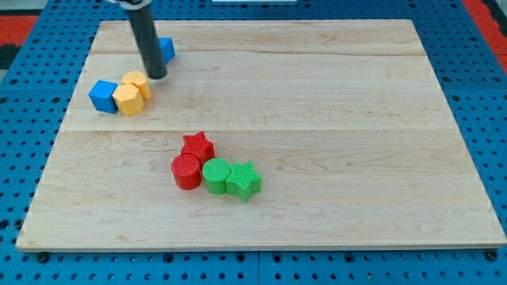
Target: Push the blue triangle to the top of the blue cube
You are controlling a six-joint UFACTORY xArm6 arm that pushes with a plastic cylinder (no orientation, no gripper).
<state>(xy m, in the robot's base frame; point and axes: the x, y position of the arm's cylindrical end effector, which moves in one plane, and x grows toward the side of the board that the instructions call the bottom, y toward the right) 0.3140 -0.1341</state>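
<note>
The blue triangle (165,49) lies near the view's top left, partly hidden behind my rod. The blue cube (102,95) sits lower left of it, touching a yellow hexagonal block (128,100). Another yellow block (139,82) rests just above and to the right of that one. My tip (156,77) is down on the board just below and left of the blue triangle, right beside the upper yellow block.
A red star (198,146), a red cylinder (187,171), a green cylinder (215,175) and a green star (244,181) cluster at the board's lower middle. The wooden board (317,119) lies on a blue pegboard.
</note>
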